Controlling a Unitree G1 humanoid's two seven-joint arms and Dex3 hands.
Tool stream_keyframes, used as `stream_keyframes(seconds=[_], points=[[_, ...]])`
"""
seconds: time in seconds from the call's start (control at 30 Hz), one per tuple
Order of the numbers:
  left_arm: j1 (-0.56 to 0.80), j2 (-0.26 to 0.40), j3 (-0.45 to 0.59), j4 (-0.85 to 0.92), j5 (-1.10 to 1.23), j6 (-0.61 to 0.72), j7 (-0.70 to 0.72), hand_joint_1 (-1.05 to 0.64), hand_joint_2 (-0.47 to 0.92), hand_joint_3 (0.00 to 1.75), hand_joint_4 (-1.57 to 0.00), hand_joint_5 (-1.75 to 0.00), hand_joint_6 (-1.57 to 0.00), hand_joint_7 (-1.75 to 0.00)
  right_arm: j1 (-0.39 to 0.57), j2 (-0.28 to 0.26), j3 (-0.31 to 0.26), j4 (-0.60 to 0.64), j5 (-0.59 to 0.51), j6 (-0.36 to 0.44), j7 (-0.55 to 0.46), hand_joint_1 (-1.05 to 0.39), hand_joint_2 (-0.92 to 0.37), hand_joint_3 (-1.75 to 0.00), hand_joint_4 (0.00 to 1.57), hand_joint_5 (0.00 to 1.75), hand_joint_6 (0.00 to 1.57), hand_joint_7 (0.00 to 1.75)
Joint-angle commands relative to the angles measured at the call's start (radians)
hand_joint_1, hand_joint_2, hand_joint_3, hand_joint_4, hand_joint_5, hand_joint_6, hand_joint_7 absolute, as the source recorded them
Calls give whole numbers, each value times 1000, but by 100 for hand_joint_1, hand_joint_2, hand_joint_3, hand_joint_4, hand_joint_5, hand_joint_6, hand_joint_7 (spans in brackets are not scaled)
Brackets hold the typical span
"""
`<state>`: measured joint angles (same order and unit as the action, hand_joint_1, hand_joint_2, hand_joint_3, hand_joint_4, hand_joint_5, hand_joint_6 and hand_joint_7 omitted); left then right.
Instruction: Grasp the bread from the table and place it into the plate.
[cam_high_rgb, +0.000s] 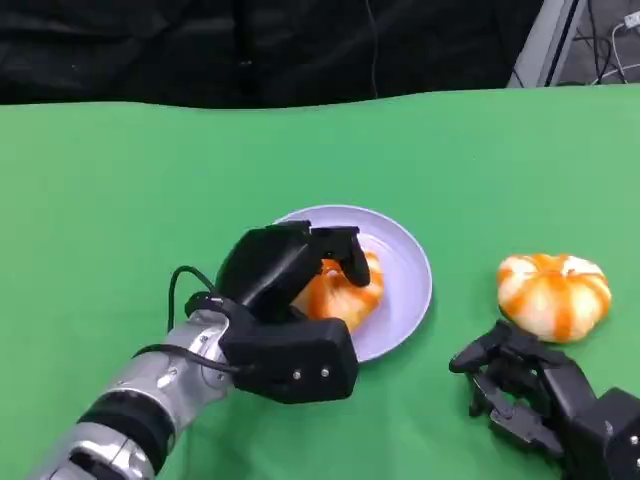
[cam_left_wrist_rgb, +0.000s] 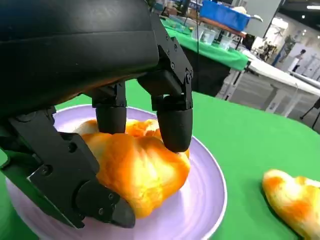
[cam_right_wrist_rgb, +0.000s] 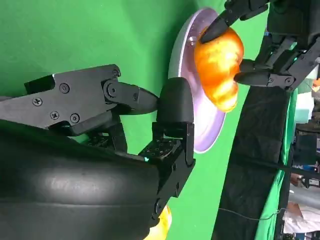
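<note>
An orange-and-white bread lies in the lilac plate at the table's middle. My left hand grips it, fingers over its top and thumb against its near side. In the left wrist view the fingertips press on the bread inside the plate. From the right wrist view, the bread sits on the plate between the left hand's fingers. My right hand rests at the lower right, fingers closed, holding nothing.
A second orange-and-white bread lies on the green table just beyond my right hand, right of the plate; it is also visible in the left wrist view. A black backdrop runs along the table's far edge.
</note>
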<state>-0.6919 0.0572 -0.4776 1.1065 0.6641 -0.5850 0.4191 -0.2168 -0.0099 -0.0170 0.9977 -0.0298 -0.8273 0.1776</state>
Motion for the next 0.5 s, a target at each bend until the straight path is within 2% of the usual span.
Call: stream_keyframes(seconds=[0.03,0.07,0.1,0.17,0.2,0.23,0.27,0.3,0.37,0.4,0.5], points=[[-38,-5,3,33,-10,10,1,-7,89,25,-66,-140,-82,-88,14,-10,3,2,-4,12,0,-24,-92,-50,62,175,68,121],[-42,-8,5,39,-15,14,-4,-8,91,22,-69,-123,-91,-59,14,-10,3,2,-4,13,0,-24,-92,-50,63,174,68,121],[-44,-10,7,43,-17,16,-6,-9,92,22,-70,-117,-94,-49,14,-10,4,2,-4,13,-1,-24,-92,-49,63,174,68,120],[-51,-8,0,48,-13,26,-23,-9,92,21,-71,-112,-97,-41,13,-10,4,4,-5,10,-1,-24,-92,-49,63,174,68,120],[-56,-7,-4,50,-10,35,-36,-18,92,22,-69,-77,-88,-21,13,-10,4,6,-5,8,-2,-24,-92,-49,62,174,68,120],[-60,-2,-11,51,-4,40,-51,-21,92,22,-71,-60,-85,-12,12,-9,4,6,-6,9,-3,-24,-92,-49,62,174,68,120],[-63,2,-15,51,0,43,-61,-26,92,20,-68,-37,-77,-6,11,-9,5,5,-7,10,-5,-24,-92,-50,62,174,69,120],[-63,4,-17,50,1,44,-65,-30,92,19,-66,-22,-72,-3,11,-9,5,5,-7,11,-5,-24,-92,-50,62,174,69,120],[-67,12,-34,44,20,69,-79,-36,92,17,-60,-10,-62,-1,11,-10,7,3,-11,13,-10,-25,-92,-50,62,175,69,120],[-69,16,-43,41,28,80,-84,-41,92,15,-51,-4,-51,0,11,-10,8,2,-11,14,-12,-25,-92,-50,62,175,69,120],[-64,19,-55,31,41,101,-64,-50,92,10,-38,-1,-38,0,8,-11,8,6,-6,10,-5,-26,-92,-49,61,175,69,120]])
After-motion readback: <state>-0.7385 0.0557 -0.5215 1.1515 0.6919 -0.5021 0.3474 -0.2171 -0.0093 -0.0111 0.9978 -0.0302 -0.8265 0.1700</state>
